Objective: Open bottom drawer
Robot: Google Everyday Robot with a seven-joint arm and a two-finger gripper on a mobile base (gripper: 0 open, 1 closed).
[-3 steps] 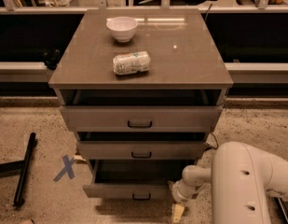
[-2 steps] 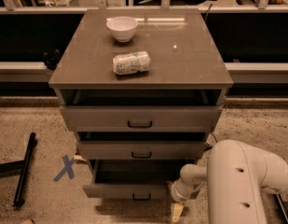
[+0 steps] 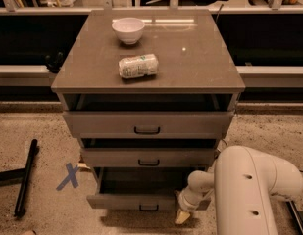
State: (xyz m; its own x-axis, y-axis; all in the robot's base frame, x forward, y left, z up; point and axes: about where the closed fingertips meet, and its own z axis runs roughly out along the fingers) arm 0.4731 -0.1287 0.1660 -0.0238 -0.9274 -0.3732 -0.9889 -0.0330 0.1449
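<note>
The bottom drawer [image 3: 136,200], the lowest of three grey-brown drawers in the cabinet [image 3: 67,104], was found pulled out towards the camera. Its dark inside was exposed behind the flat front, and a small black handle [image 3: 148,208] was seen at the centre of that front. No brand or writing was seen on the drawer fronts.

The end effector [image 3: 183,215] was held low, just above the floor [image 3: 38,126], at the right end of the bottom drawer's front. It was touching that front or just beside it; which of the two could not be told. It was apart. The rounded white arm [image 3: 249,190] behind it filled the lower right corner.

Above, the middle drawer [image 3: 116,157] and the top drawer [image 3: 107,124] were each seen drawn out a little, the top one further than the middle one.

On the surface [image 3: 195,58] of the cabinet a white bowl [image 3: 128,30] was set upright near the back. A white-and-green can [image 3: 138,65] was laid on its side nearer the front, apart from the bowl. Print was visible on the can's label, but it could not be read.

On the speckled floor to the left a blue tape cross [image 3: 70,176] was stuck, and a black rod [image 3: 26,177] was laid beyond it.
</note>
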